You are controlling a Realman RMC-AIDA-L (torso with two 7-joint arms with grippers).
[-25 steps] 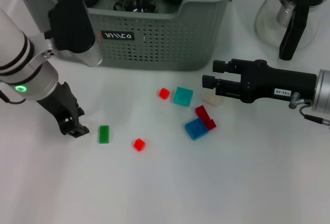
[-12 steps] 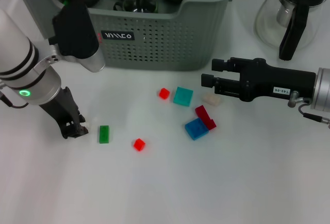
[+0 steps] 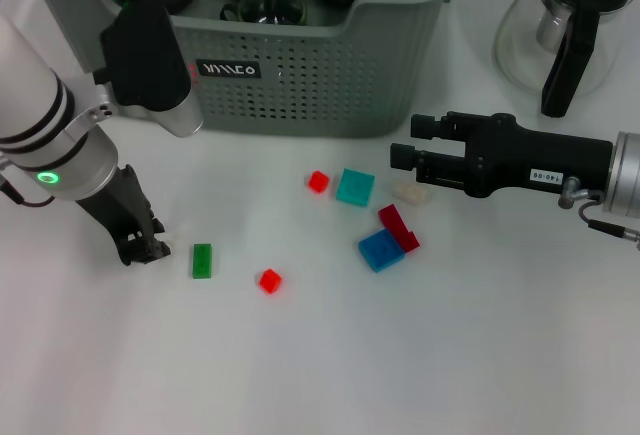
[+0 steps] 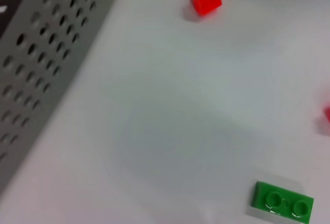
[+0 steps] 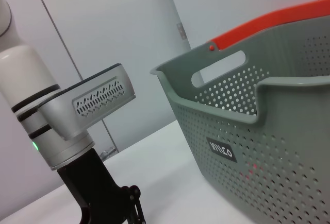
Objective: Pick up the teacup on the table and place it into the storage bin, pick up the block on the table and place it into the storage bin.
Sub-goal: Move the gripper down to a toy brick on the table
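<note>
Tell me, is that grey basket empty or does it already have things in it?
Not empty. The storage bin holds several dark round items and a clear glass piece, seen over its rim from the head view.

Our left gripper (image 3: pixel 147 250) sits at about eight o'clock, arm slanting down with its black tip at the tabletop. Our right gripper (image 3: pixel 402 157) reaches in level from three o'clock, its black barrel pointing toward nine.
</note>
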